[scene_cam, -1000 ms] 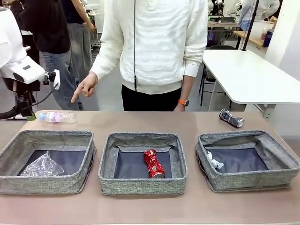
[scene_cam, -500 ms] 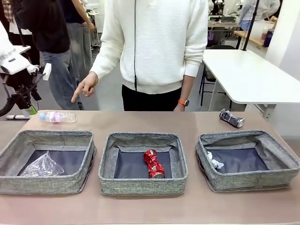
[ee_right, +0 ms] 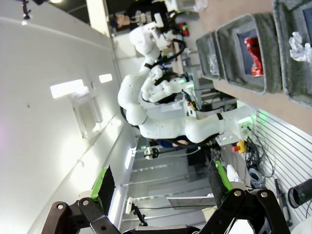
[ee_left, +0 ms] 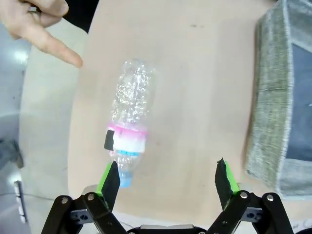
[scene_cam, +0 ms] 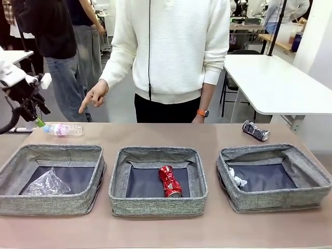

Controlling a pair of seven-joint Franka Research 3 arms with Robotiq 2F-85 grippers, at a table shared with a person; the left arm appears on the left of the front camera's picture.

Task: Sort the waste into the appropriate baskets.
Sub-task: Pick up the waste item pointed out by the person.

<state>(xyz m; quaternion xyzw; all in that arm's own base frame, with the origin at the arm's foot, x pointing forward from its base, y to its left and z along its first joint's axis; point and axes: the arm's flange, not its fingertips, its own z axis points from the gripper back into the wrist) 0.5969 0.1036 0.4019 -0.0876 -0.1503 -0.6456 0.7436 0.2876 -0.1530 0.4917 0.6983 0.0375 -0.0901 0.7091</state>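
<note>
Bottle (ee_left: 130,117) is lying on its side just ahead of the left jaws, which are standing wide open and gripping nothing. Its blue cap is sitting close by one green pad (ee_left: 109,178), at the lower left of the wrist frame. It is looking clear, crumpled and pink-labelled. A hand (ee_left: 38,22) is pointing at it across the tan surface (ee_left: 195,73). The right jaws are gaping empty, facing the room.

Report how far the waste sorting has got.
Done: clear plastic bag in the left basket, crushed red can in the middle basket, paper ball in the right basket. In hand: the open left gripper hovers over the bottle on the table, not gripping it. Left: that bottle and the crushed dark-silver can.
</note>
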